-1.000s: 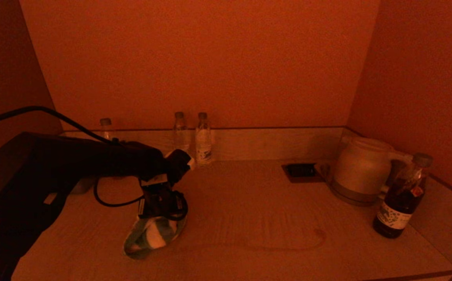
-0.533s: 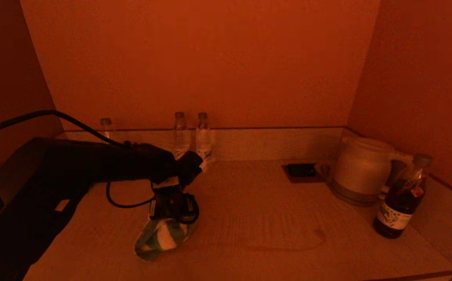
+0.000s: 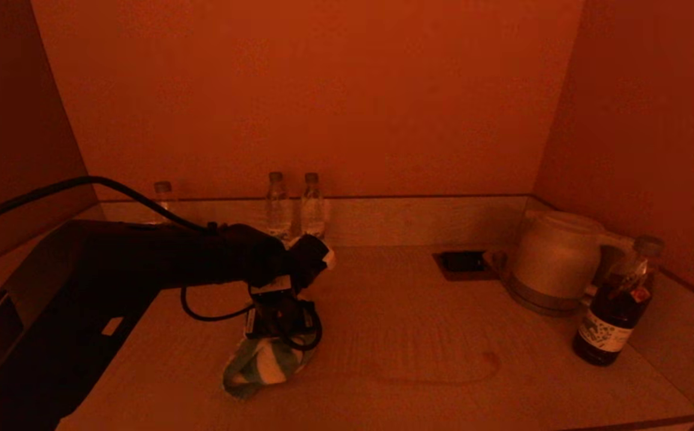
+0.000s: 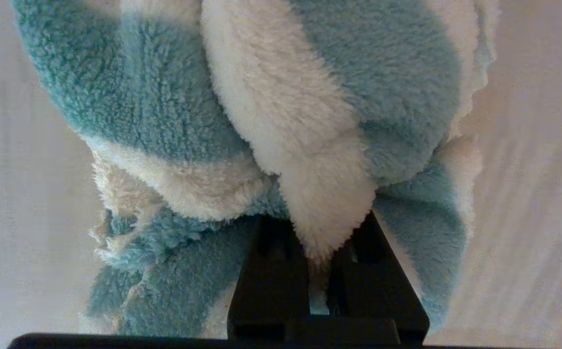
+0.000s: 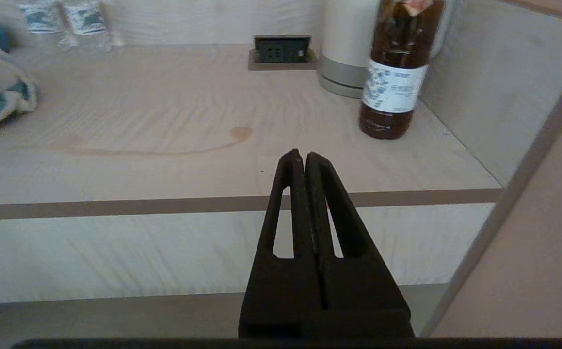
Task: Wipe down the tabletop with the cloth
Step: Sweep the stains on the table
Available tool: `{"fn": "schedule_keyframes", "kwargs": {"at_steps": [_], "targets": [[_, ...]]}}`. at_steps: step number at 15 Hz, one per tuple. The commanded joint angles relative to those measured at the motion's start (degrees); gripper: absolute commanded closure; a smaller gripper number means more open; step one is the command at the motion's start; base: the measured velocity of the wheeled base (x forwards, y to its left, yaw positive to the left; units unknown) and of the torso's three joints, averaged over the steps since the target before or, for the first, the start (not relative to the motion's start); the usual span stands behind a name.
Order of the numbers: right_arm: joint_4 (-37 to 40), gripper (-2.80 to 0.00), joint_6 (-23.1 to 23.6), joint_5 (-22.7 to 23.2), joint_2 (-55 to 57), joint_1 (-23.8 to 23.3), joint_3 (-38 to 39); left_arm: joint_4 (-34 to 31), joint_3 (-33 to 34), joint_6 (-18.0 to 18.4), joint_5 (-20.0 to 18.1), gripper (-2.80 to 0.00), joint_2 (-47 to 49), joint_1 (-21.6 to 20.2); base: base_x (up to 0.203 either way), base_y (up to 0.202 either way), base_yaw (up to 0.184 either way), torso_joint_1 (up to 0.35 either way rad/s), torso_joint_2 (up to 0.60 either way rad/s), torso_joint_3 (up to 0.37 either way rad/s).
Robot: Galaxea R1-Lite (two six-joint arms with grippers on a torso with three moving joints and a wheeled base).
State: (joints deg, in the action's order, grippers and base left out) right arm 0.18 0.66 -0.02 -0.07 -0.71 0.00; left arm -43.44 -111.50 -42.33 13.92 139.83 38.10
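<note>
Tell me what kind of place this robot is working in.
Probably a hotel room's drinks nook: a kettle by a built-in socket, water bottles along the back wall. The left gripper presses a cloth onto the tabletop.

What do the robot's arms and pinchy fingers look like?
The left arm is thick and black, with a black cable looping along it and a pale sticker near the wrist. The left gripper and right gripper have flat black fingers shaped like pointy triangles, with long slots cut through.
</note>
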Motion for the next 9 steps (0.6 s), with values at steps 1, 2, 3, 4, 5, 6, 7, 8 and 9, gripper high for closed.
{"fn": "schedule_keyframes", "kwargs": {"at_steps": [1,2,3,4,5,6,7,8,9], "targets": [[0.0,0.00,0.0,0.0,0.1,0.0,0.0,-0.2,0.0,-0.2,0.1,0.00,0.6,0.4,0.000,0.000,0.000,0.000,0.00,0.000],[0.0,0.00,0.0,0.0,0.1,0.0,0.0,-0.2,0.0,-0.2,0.1,0.00,0.7,0.8,0.000,0.000,0.000,0.000,0.00,0.000],[0.0,0.00,0.0,0.0,0.1,0.0,0.0,-0.2,0.0,-0.1,0.1,0.00,0.7,0.9,0.000,0.000,0.000,0.000,0.00,0.000],[0.0,0.00,0.0,0.0,0.1,0.0,0.0,-0.2,0.0,-0.1,0.1,0.00,0.7,0.9,0.000,0.000,0.000,0.000,0.00,0.000],[0.0,0.00,0.0,0.0,0.1,0.0,0.0,-0.2,0.0,-0.1,0.1,0.00,0.7,0.9,0.000,0.000,0.000,0.000,0.00,0.000],[0.0,0.00,0.0,0.0,0.1,0.0,0.0,-0.2,0.0,-0.1,0.1,0.00,0.7,0.9,0.000,0.000,0.000,0.000,0.00,0.000],[0.0,0.00,0.0,0.0,0.1,0.0,0.0,0.8,0.0,-0.1,0.1,0.00,0.7,1.2,0.000,0.000,0.000,0.000,0.00,0.000],[0.0,0.00,0.0,0.0,0.1,0.0,0.0,2.3,0.0,0.1,0.1,0.00,0.7,1.9,0.000,0.000,0.000,0.000,0.00,0.000],[0.0,0.00,0.0,0.0,0.1,0.0,0.0,2.7,0.0,0.1,0.1,0.00,0.7,2.4,0.000,0.000,0.000,0.000,0.00,0.000]]}}
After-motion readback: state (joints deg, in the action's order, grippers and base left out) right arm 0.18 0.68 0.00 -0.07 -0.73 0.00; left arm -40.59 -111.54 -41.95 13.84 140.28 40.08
